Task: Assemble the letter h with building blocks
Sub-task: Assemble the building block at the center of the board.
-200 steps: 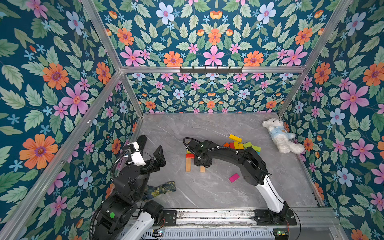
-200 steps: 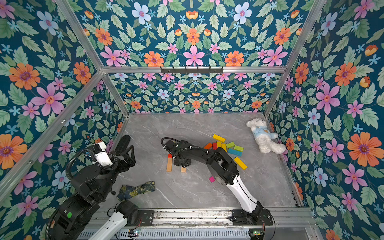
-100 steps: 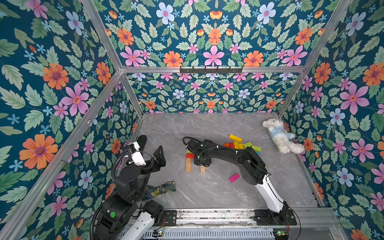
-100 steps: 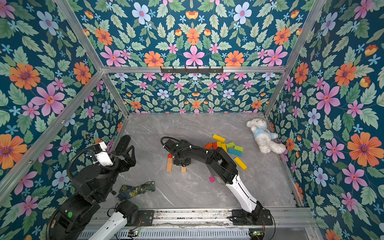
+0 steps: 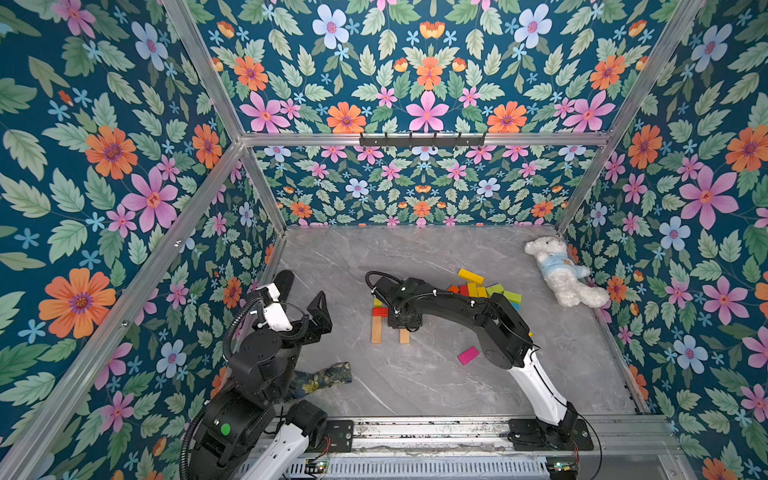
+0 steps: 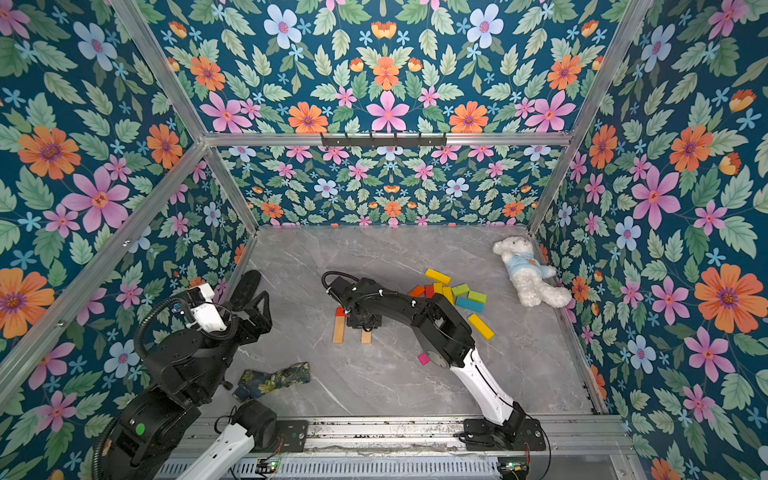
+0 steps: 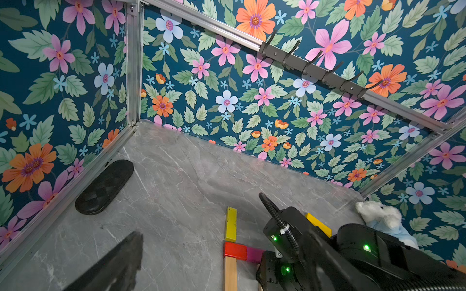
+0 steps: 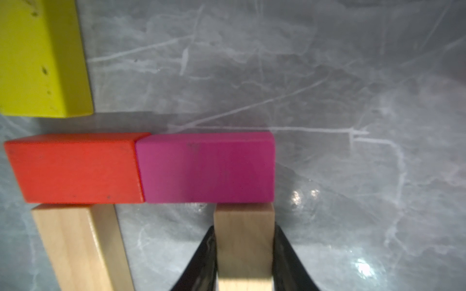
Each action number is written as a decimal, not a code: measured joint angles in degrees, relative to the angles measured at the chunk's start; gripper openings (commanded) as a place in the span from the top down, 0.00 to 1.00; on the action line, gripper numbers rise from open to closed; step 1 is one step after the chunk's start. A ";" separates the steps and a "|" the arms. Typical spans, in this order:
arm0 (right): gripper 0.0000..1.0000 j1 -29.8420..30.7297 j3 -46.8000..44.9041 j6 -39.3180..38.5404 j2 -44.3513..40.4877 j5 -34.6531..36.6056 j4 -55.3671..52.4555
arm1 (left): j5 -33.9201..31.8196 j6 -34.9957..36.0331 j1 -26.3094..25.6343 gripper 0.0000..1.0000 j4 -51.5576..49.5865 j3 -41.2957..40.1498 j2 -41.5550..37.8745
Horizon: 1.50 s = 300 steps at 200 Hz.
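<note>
Next to nothing has shifted over the last second: both arms sit where they were and no block has budged. Over by the left wall a black oval pad (image 5: 284, 282) lies flat on the grey marble table (image 5: 415, 253), and just beside it the left gripper (image 5: 309, 320) hangs raised, jaws spread wide with nothing in them. Nearer the front rail lies a crumpled floral cloth (image 5: 324, 376). Now the letter, mid-table: a yellow block (image 8: 42, 58) heads the tall stroke, the red block (image 8: 75, 168) comes just below it, and the left wooden block (image 8: 80, 247) butts up under the red. The pink block (image 8: 206, 168) meets the red end to end to make the bar. Under its far end lies the right wooden block (image 8: 243, 216), pinched on both long sides by the right gripper (image 8: 244, 236), down low at the table. Further right, a stray pink block (image 5: 468, 355) lies alone by the arm's elbow. Behind it sits the loose pile of blocks (image 5: 494, 291) in yellow, green, red and orange. In the far right corner the white plush bear (image 5: 561, 270) sprawls against the wall.
</note>
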 measured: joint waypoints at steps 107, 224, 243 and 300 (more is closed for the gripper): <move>0.64 -0.37 0.66 -0.26 0.44 0.33 0.04 | -0.50 0.02 -0.61 0.01 0.02 0.00 0.66; 0.51 -0.39 0.13 -0.55 0.09 0.44 1.51 | -0.76 0.04 -0.74 0.01 0.02 0.00 0.98; 0.45 -0.39 -0.50 -0.68 -0.61 0.46 1.84 | -0.76 0.04 -0.79 0.01 0.02 0.02 0.98; 0.32 -1.68 -7.78 -1.55 -13.68 2.16 3.43 | -0.74 0.02 -0.79 0.01 0.02 0.13 0.94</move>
